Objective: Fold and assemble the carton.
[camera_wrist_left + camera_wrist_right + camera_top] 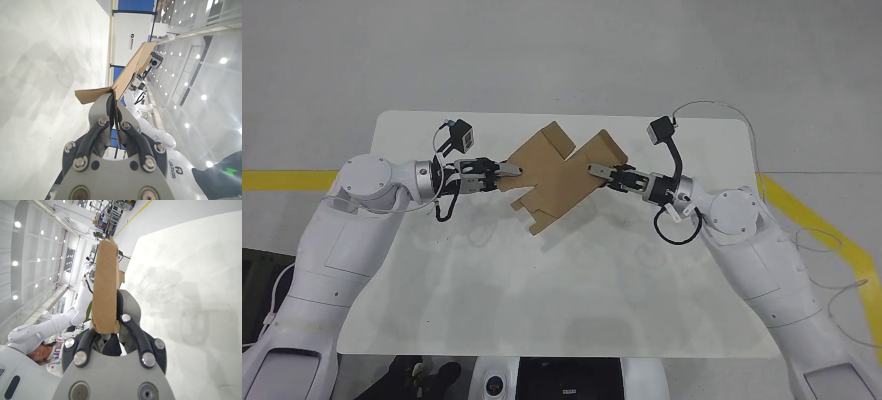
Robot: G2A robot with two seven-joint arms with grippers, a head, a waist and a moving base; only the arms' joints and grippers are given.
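A white table [542,300] stands on a pale floor crossed by a yellow line [282,180], and everything I am handling sits over the table's far half. On the left, my left gripper [510,172] is pinched tight on one edge of the carton [557,180]; its wrist view shows the board clamped edge-on between both fingers [98,106]. The carton, a brown blank not yet formed into a box, hangs in the middle between the grippers, lifted off the tabletop with flaps sticking out. On the right, my right gripper [594,170] is clamped onto the opposite flap
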